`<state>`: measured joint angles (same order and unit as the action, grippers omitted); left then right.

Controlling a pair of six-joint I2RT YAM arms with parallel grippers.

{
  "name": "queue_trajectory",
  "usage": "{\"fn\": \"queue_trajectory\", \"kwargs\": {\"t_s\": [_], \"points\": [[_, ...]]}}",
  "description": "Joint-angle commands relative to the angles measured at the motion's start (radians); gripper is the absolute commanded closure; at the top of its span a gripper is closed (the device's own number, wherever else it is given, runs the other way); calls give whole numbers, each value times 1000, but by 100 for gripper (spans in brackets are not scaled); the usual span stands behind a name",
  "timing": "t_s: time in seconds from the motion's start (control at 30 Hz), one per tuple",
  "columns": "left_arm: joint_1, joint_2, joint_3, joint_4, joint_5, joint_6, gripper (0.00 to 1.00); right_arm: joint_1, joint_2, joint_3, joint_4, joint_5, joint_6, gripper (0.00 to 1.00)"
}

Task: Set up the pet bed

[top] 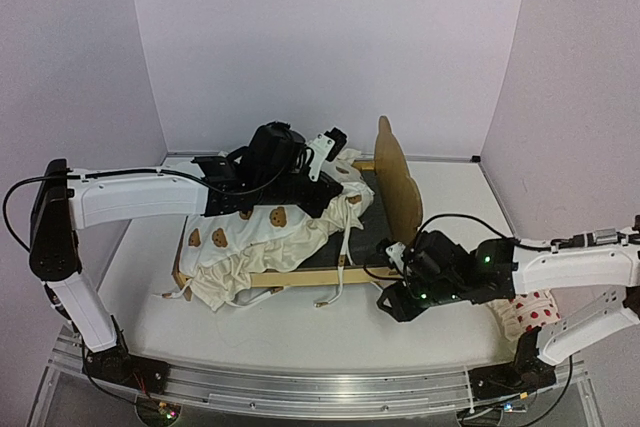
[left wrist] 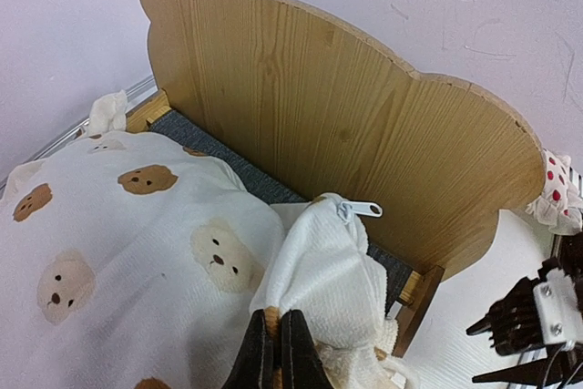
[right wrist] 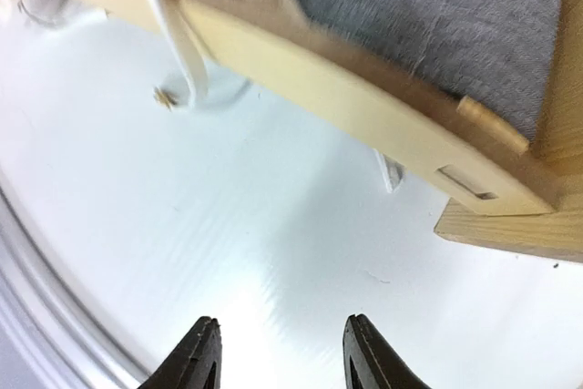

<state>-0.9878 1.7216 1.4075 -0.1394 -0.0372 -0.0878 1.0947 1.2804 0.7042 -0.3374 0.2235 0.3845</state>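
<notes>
The pet bed (top: pixel 300 275) sits in the middle of the white surface (top: pixel 300 332), its bear-eared headboard (top: pixel 397 182) standing upright at the right-hand end. A cream bear-print cushion (top: pixel 250 237) is heaped over the left part of the frame, and it spills over the near rail and past the foot end. That leaves a stretch of dark grey felt base (top: pixel 362 225) bare next to the headboard.

Over on the left arm, the left fingers (left wrist: pixel 278 343) are pressed tight together. They're pinching a bunched fold of the cushion's white fabric, just short of the headboard. There's a small zip pull (left wrist: pixel 364 209) poking out of that fold.

Now the right side: the right fingers (right wrist: pixel 202 362) stand partly apart with nothing between them. They're low over the bare surface, just beside the near side rail (right wrist: pixel 346 102), close to where it slots into the headboard. Several white ties dangle over that rail and onto the surface.

The red-dotted pillow (top: pixel 530 312) lies off to the right, tucked under the right arm, apart from the bed.
</notes>
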Motion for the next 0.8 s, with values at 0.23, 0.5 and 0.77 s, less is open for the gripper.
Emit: {"fn": "queue_trajectory", "kwargs": {"t_s": [0.23,0.5,0.77], "points": [[1,5,65,-11,-9,-21,100,27,167,-169,567,285,-212,60],[1,12,78,-22,-12,-17,100,14,296,-184,727,341,-200,57],[1,23,95,-31,-12,-14,100,-15,359,-236,874,375,-178,58]]}}
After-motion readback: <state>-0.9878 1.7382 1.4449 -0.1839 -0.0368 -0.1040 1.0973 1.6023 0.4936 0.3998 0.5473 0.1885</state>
